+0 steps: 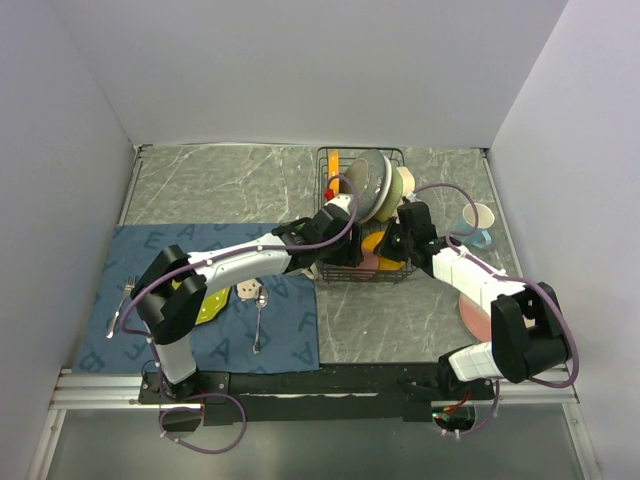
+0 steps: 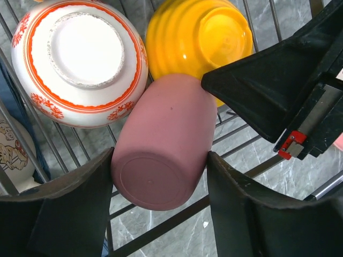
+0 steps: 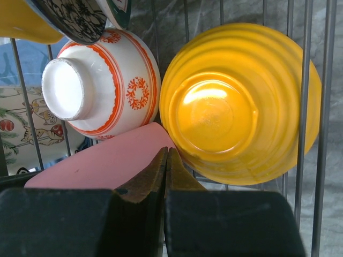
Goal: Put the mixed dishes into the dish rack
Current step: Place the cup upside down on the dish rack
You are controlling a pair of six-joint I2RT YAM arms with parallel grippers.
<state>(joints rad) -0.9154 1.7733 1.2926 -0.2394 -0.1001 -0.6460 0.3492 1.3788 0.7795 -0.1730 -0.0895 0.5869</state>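
The pink cup (image 2: 161,144) lies on its side on the wires of the black dish rack (image 2: 161,225), base towards the left wrist camera. My left gripper (image 2: 159,158) has a finger pressed against each side of the cup. A white bowl with red pattern (image 2: 80,59) and a yellow-orange bowl (image 2: 198,32) sit upside down just beyond it. My right gripper (image 3: 167,152) is shut, its tips wedged between the pink cup (image 3: 107,160) and the yellow-orange bowl (image 3: 236,101). From above, both grippers (image 1: 350,250) (image 1: 395,245) meet at the near end of the rack (image 1: 330,160).
Plates (image 1: 375,185) stand in the rack's far slots. A pink plate (image 1: 475,312) and a mug (image 1: 478,222) lie on the table at right. On the blue mat (image 1: 130,260) are a lime-green plate (image 1: 210,305), a small dish (image 1: 247,290), a spoon (image 1: 259,320) and a fork (image 1: 120,305).
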